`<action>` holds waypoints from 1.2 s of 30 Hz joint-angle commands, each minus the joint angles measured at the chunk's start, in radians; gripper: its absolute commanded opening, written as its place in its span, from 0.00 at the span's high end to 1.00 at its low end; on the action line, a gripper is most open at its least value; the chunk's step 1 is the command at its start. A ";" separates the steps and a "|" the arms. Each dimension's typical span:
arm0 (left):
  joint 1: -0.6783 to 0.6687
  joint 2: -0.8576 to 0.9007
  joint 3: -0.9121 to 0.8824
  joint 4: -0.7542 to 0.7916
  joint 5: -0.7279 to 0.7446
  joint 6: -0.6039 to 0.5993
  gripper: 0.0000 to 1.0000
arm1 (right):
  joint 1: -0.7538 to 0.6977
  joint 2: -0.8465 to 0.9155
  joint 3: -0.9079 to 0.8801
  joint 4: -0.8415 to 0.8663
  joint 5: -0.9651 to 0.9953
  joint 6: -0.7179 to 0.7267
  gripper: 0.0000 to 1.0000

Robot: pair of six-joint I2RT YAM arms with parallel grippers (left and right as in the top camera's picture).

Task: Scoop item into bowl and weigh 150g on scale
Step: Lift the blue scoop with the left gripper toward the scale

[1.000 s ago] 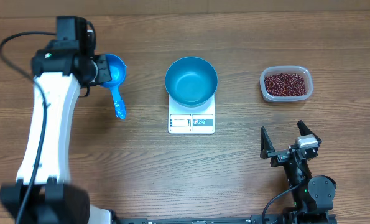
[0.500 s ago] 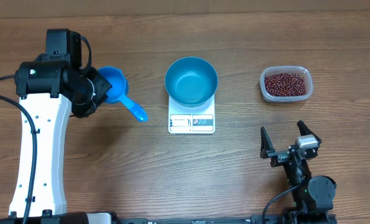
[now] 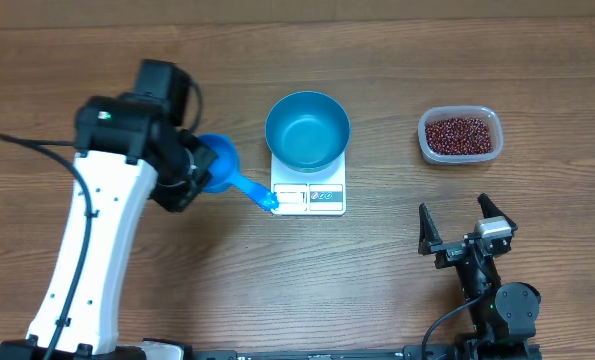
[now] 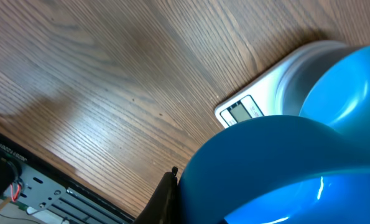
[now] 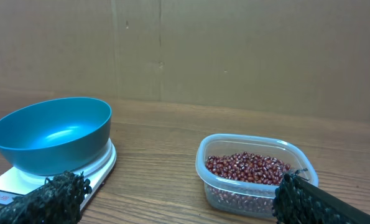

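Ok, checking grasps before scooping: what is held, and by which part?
The left end effector holds the blue scoop by its cup end, handle pointing free toward the scale. The right end effector is open, empty.

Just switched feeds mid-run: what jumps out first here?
The left gripper holds a bright blue scoop just left of the teal bowl, which sits empty on the white scale. Red-brown beans sit in a clear tub to the bowl's right.

Left arm is white with black joints; right claw is black.
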 commanded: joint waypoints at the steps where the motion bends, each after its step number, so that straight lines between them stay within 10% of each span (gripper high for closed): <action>1: -0.085 -0.004 0.009 0.009 -0.088 -0.148 0.96 | -0.003 -0.008 -0.010 0.004 -0.006 -0.005 0.00; 18: -0.164 -0.004 0.009 0.024 -0.087 -0.212 0.96 | -0.002 -0.008 0.005 0.132 -0.127 0.074 0.00; 36: -0.164 -0.004 0.009 0.042 -0.083 -0.326 0.96 | -0.002 0.469 0.851 -0.475 -0.526 0.319 0.00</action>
